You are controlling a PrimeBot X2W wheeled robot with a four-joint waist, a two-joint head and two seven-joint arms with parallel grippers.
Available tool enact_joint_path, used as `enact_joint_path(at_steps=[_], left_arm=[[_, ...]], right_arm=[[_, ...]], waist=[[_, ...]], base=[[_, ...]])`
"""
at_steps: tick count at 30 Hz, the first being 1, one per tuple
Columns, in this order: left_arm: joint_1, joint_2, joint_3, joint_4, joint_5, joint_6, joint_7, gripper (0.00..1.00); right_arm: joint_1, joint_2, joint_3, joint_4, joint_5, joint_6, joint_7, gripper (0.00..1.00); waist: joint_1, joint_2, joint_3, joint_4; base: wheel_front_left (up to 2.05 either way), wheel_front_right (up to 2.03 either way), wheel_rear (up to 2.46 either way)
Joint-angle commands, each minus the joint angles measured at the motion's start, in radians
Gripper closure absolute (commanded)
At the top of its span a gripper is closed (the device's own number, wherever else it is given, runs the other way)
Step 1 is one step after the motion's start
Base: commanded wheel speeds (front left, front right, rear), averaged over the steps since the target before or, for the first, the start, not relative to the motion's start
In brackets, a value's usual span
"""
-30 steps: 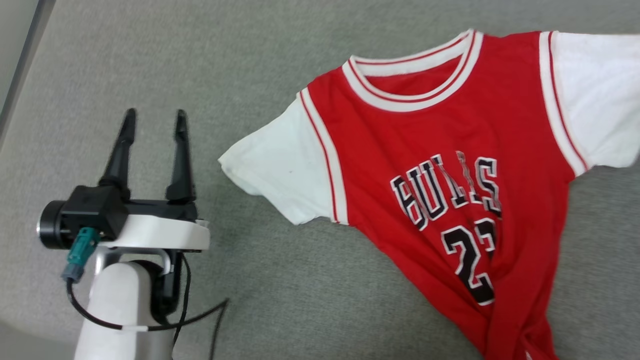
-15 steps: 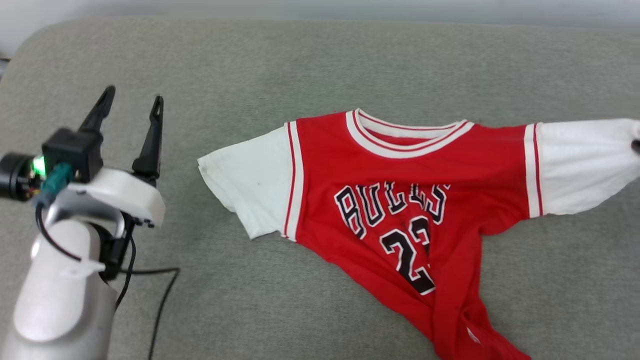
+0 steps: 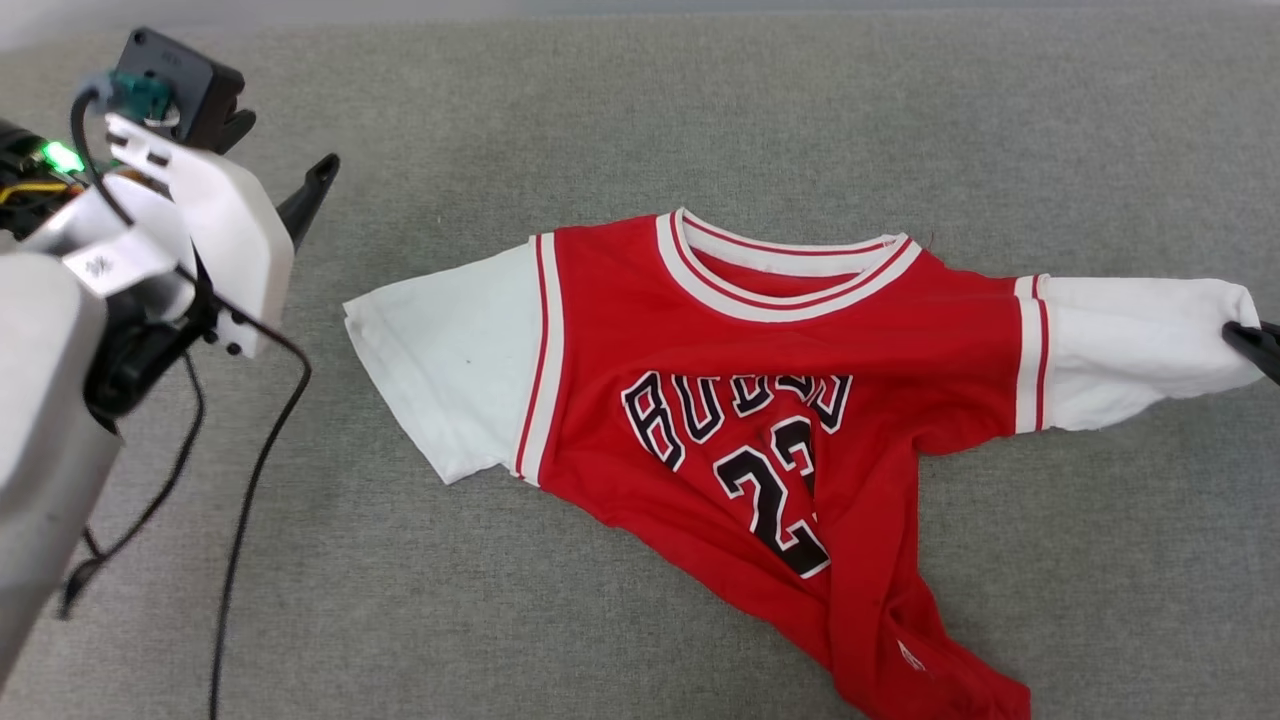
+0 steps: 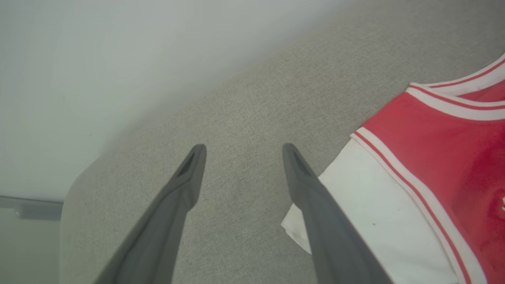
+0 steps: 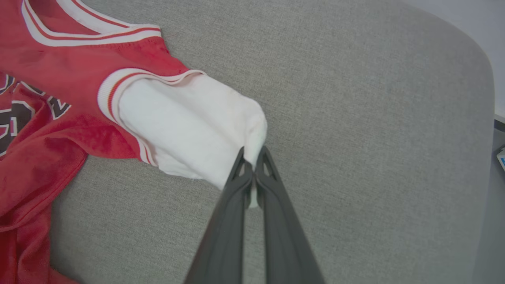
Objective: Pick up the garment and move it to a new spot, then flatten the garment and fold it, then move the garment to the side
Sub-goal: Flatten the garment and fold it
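Red garment (image 3: 770,320), just one, seemingly pinched by right tool (image 5: 252,153).

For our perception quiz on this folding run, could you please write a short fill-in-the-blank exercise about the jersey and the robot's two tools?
1. The right tool is shut on the end of a ___ sleeve of the jersey.
2. The left tool is ___, with nothing between its fingers.
3. The chest lettering is ___ with white outlines.
4. The jersey lies on a ___ fabric surface.

Missing words: white; open; black; grey.
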Motion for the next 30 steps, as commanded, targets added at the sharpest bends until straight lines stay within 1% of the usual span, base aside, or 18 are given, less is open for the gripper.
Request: enact_joint_path(at_steps=[1, 2, 3, 5, 8, 12, 15, 18, 20, 21, 22, 24, 25, 26, 30], left_arm=[[-0.027, 0.016, -0.026, 0.009, -0.038, 0.000, 0.047, 0.00], [-0.049, 0.019, -0.048, 0.014, -0.078, 0.000, 0.090, 0.00], [-0.101, 0.025, -0.088, 0.042, -0.198, 0.000, 0.214, 0.00], [-0.132, 0.042, -0.121, 0.060, -0.250, 0.000, 0.290, 0.00], [-0.164, 0.052, -0.166, 0.087, -0.317, 0.000, 0.384, 0.00], [-0.193, 0.059, -0.221, 0.123, -0.372, 0.000, 0.471, 0.00], [-0.211, 0.059, -0.264, 0.144, -0.394, 0.000, 0.515, 0.00], [-0.207, 0.051, -0.301, 0.165, -0.416, 0.000, 0.526, 0.00], [-0.194, 0.048, -0.331, 0.205, -0.409, 0.000, 0.544, 0.00], [-0.187, 0.043, -0.344, 0.227, -0.409, 0.002, 0.551, 0.00], [-0.162, 0.024, -0.381, 0.262, -0.421, 0.002, 0.549, 0.00], [-0.154, 0.019, -0.398, 0.263, -0.422, 0.002, 0.552, 0.00], [-0.148, 0.017, -0.413, 0.263, -0.426, 0.002, 0.553, 0.65], [-0.144, 0.016, -0.426, 0.264, -0.433, 0.001, 0.552, 1.00], [-0.158, 0.012, -0.455, 0.258, -0.449, 0.001, 0.513, 1.00]], right_arm=[[-0.010, 0.010, -0.003, -0.006, -0.004, -0.001, 0.004, 1.00], [-0.013, 0.013, -0.004, -0.009, -0.003, -0.001, 0.004, 1.00], [-0.025, 0.019, -0.005, -0.017, -0.009, -0.001, 0.009, 1.00], [-0.036, 0.024, -0.006, -0.024, -0.012, -0.001, 0.013, 1.00], [-0.046, 0.032, -0.004, -0.030, -0.013, -0.001, 0.020, 1.00], [-0.068, 0.037, 0.000, -0.035, -0.024, -0.001, 0.032, 1.00], [-0.084, 0.045, 0.001, -0.038, -0.029, -0.001, 0.036, 1.00], [-0.096, 0.052, 0.006, -0.039, -0.036, -0.001, 0.040, 1.00], [-0.104, 0.058, 0.010, -0.036, -0.036, -0.001, 0.043, 1.00], [-0.108, 0.060, 0.011, -0.036, -0.038, -0.001, 0.045, 1.00], [-0.118, 0.066, 0.020, -0.037, -0.042, -0.001, 0.048, 1.00], [-0.122, 0.066, 0.021, -0.036, -0.044, -0.001, 0.048, 1.00], [-0.126, 0.066, 0.022, -0.035, -0.045, -0.001, 0.049, 1.00], [-0.131, 0.066, 0.023, -0.034, -0.045, -0.001, 0.050, 1.00], [-0.143, 0.067, 0.030, -0.028, -0.052, -0.001, 0.044, 1.00]], waist=[[0.0000, -0.0001, 0.013, -0.008], [0.0000, -0.0001, 0.019, -0.010], [0.0000, -0.0001, 0.039, -0.017], [0.0000, -0.0001, 0.055, -0.023], [0.0000, -0.0001, 0.081, -0.030], [0.0000, -0.0001, 0.112, -0.035], [0.0000, -0.0001, 0.131, -0.038], [0.0000, -0.0001, 0.146, -0.042], [0.0000, -0.0001, 0.151, -0.042], [0.0000, -0.0001, 0.154, -0.042], [0.0000, -0.0001, 0.162, -0.045], [0.0000, -0.0001, 0.163, -0.045], [0.0000, -0.0001, 0.164, -0.044], [0.0000, -0.0001, 0.164, -0.043], [0.0000, -0.0001, 0.150, -0.029]], base=[[0.00, 0.00, 0.00], [0.00, 0.00, 0.00], [0.00, 0.00, 0.00], [0.00, 0.00, 0.00], [0.00, 0.00, 0.00], [0.00, 0.00, 0.00], [0.00, 0.00, 0.00], [0.00, 0.00, 0.00], [0.00, 0.00, 0.00], [0.00, 0.00, 0.00], [0.00, 0.00, 0.00], [0.00, 0.00, 0.00], [0.00, 0.00, 0.00], [0.00, 0.00, 0.00], [0.00, 0.00, 0.00]])
